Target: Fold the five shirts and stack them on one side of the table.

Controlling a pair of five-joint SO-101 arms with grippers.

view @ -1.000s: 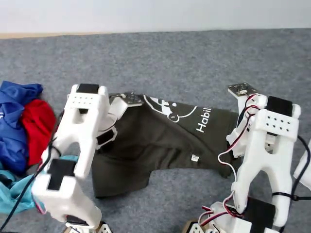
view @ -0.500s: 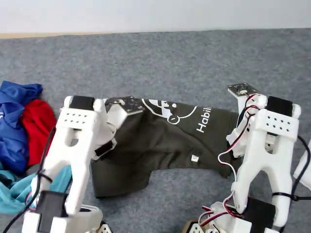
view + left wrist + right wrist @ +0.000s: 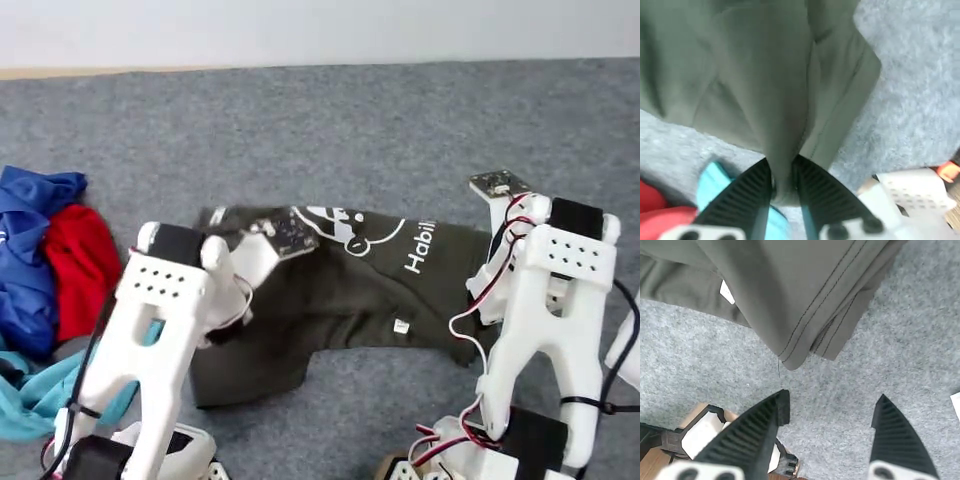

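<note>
olive shirt (image 3: 340, 290) lies mid-counter (image 3: 350, 130), between arms. left jaws pinch fabric fold at one end; right jaws spread, empty, above opposite hem. recommended: hold pinch firm, carry fold across low, align edges before release, avoid dragging whole shirt.

The right hand (image 3: 834, 400) hangs with its black ribbed fingers (image 3: 755, 432) spread wide over the grey surface (image 3: 920, 350), holding nothing. At its twelve o'clock, just beyond the fingertips, lies a stitched hem corner of the dark olive shirt (image 3: 790, 285). A small white tag (image 3: 727, 292) shows toward ten o'clock.
</note>
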